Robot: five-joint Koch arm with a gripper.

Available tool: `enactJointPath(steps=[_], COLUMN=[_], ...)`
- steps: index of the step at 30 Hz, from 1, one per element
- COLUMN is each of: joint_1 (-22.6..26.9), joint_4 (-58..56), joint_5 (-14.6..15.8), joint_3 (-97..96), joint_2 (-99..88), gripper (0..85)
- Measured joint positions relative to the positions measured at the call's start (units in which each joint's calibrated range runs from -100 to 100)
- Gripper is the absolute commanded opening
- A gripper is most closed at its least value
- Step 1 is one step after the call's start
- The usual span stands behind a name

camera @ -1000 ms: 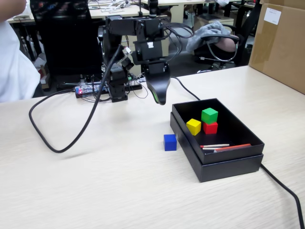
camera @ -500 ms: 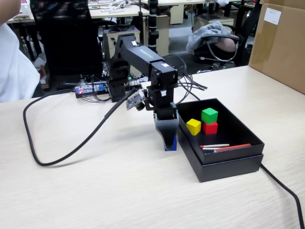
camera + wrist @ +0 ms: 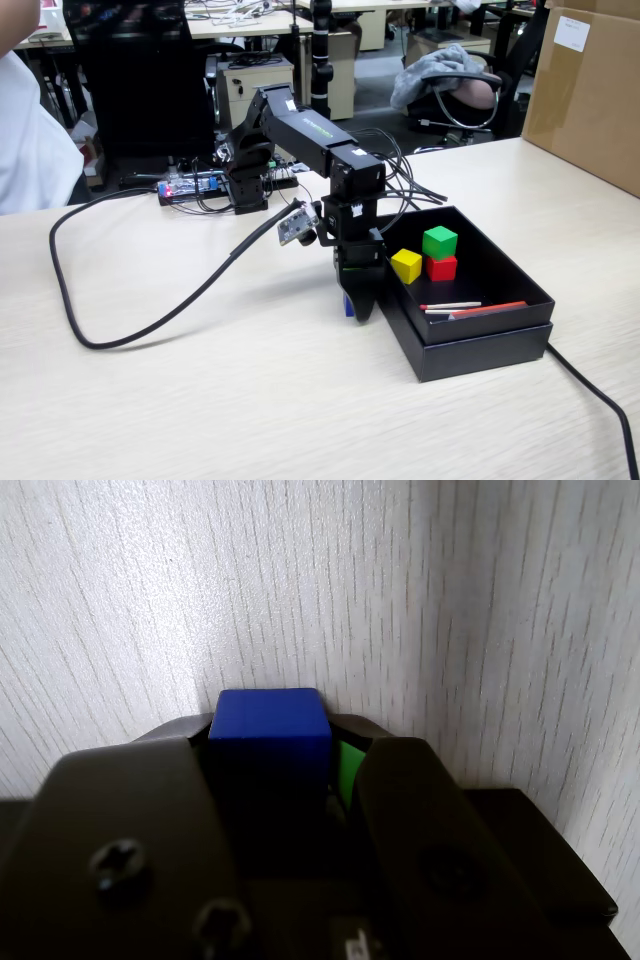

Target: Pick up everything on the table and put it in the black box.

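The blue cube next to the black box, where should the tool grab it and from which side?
Grip the blue cube across two opposite flat side faces, coming straight down from above. It sits flat on the table, close beside the black box, so only the box side is blocked. The tool already straddles it there.

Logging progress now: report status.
Gripper down at the table, blue cube between its jaws, grip unconfirmed. Yellow, red, green cubes already in black box. Nothing blocking.

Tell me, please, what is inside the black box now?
Inside the black box are the yellow cube, the red cube with the green cube on it, and thin red and white sticks. The near wall hides part of the floor.
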Motion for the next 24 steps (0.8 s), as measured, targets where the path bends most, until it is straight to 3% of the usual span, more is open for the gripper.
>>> enactJointPath(steps=[6, 13, 24], joint_1=[-0.1, 1.2, 8.4], joint_4=[0.0, -1.4, -1.4], joint_5=[-0.3, -2.1, -2.3], joint_3=[-4.2, -2.3, 3.0], joint_2=[-5.2, -35.9, -24.1], gripper=[6.9, 7.0, 7.6])
